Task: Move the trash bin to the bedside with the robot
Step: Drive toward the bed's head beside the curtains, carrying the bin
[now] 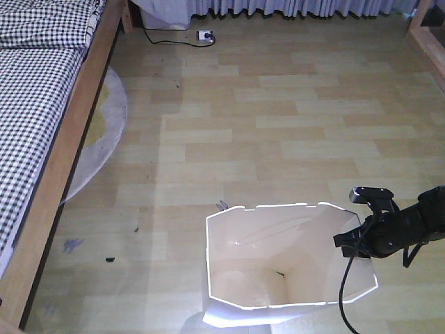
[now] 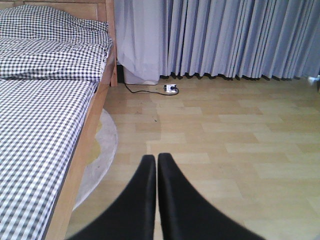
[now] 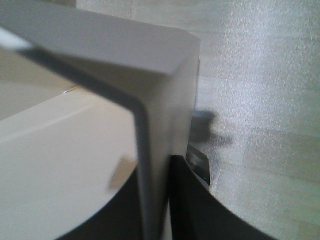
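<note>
The white trash bin [image 1: 278,261] with an angular faceted rim is held up off the wooden floor at the bottom centre of the front view, its cream inside showing. My right gripper [image 1: 356,240] is shut on the bin's right rim; in the right wrist view the rim wall [image 3: 155,150] sits between the two black fingers [image 3: 190,200]. The bed [image 1: 38,118] with light wooden frame and black-and-white checked bedding runs along the left, apart from the bin. It also shows in the left wrist view [image 2: 45,125]. My left gripper [image 2: 156,162] is shut and empty above the floor.
A grey round rug [image 1: 104,132] lies partly under the bed. A white power strip [image 1: 204,35] with a black cable lies by the curtains [image 2: 225,40] at the back. A wooden furniture leg [image 1: 427,42] stands at the far right. Small dark scraps [image 1: 110,259] lie near the bed frame.
</note>
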